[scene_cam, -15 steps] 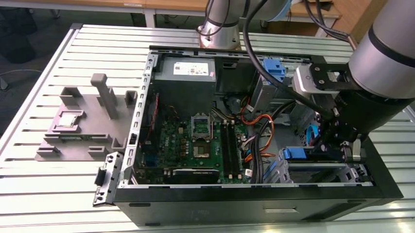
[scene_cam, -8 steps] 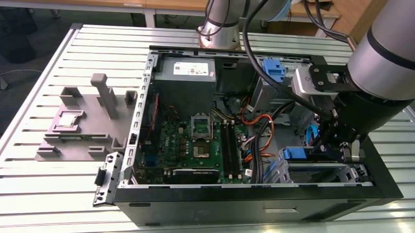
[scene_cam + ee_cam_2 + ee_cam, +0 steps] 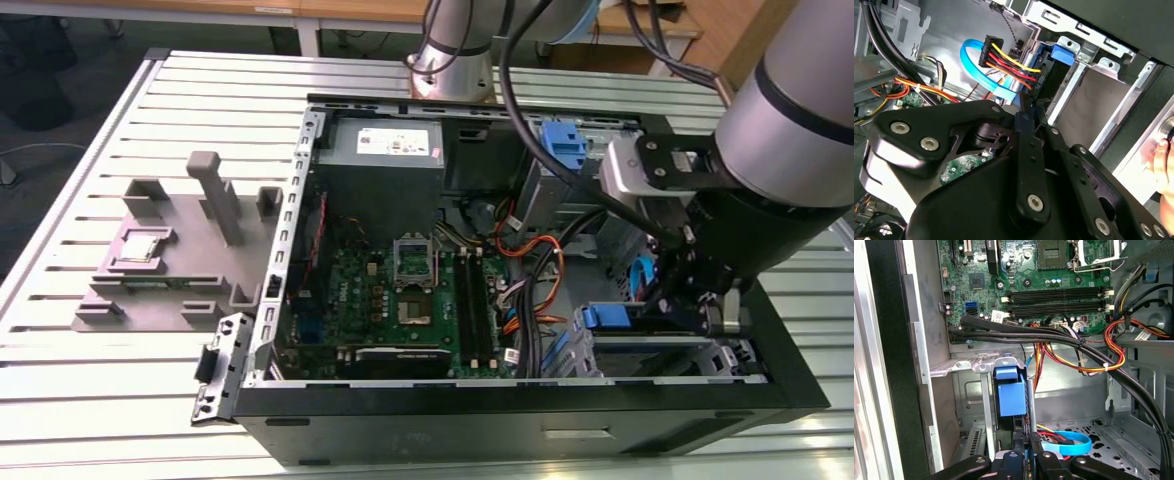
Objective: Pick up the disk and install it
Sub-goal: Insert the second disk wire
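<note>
Your hand (image 3: 1026, 450) clamped on disk (image 3: 1011, 395), standing on edge, partly down cage (image 3: 667, 355) slot at case (image 3: 534, 420) front corner. Keep disk square to rails, press straight, mind cables (image 3: 1074, 347) close by.
</note>
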### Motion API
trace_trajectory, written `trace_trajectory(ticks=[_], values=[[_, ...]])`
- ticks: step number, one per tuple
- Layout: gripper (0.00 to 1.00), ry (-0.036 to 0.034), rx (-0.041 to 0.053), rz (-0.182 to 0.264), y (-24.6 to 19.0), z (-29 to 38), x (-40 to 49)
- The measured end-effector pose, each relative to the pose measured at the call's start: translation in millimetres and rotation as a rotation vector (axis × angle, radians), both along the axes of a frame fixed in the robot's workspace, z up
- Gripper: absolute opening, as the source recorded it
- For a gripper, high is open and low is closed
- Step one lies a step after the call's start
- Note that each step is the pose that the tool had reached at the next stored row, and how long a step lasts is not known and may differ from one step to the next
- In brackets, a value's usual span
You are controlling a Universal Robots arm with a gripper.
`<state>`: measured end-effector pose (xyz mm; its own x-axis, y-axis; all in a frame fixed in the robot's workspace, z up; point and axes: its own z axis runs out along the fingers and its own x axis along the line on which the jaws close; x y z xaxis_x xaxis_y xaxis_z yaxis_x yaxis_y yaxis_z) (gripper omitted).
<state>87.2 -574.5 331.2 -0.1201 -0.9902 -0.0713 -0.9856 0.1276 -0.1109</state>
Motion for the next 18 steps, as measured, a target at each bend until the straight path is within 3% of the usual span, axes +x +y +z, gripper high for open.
trace_trajectory(ticks=[13,14,18], values=[[0.17,0.0,0.0001,0.0,-1.2,-2.7,0.0],[0.24,0.0,0.0,0.0,-1.2,-2.6,0.0],[0.24,0.0,-0.0001,0.0,-1.3,-0.9,0.0]])
